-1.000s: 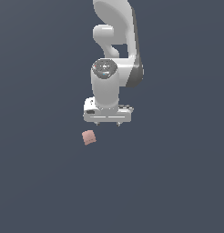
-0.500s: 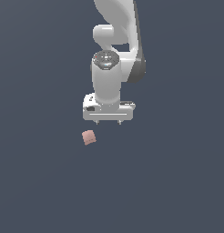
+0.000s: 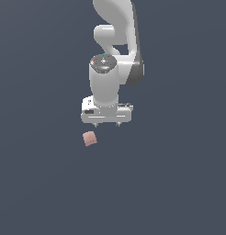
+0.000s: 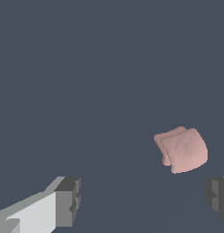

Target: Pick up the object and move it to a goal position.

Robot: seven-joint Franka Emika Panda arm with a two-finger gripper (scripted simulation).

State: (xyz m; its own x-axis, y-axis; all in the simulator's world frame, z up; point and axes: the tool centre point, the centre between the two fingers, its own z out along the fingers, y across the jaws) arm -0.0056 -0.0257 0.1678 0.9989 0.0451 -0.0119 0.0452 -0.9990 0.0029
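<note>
Here: gripper (image 3: 106, 124) jaws spread wide, nothing between; fingertips (image 4: 68, 200) clear of block. Object (image 3: 89, 138), salmon-pink block, lies on dark floor (image 3: 179, 183), near gripper toward exterior view's left, apart. Wrist view: block (image 4: 182, 149) rounded, cushion-like; prob. light, matte, non-slip, maybe soft. Best hold: opp. flat sides, mid-height, pads centred.

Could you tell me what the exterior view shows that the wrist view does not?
Only the exterior view shows the whole arm and the gripper from outside, with the block lower and toward that view's left of it. Only the wrist view shows the dark finger pads close up, set wide apart, and the block's rounded faces. Both show the pink block ungrasped on a plain dark surface.
</note>
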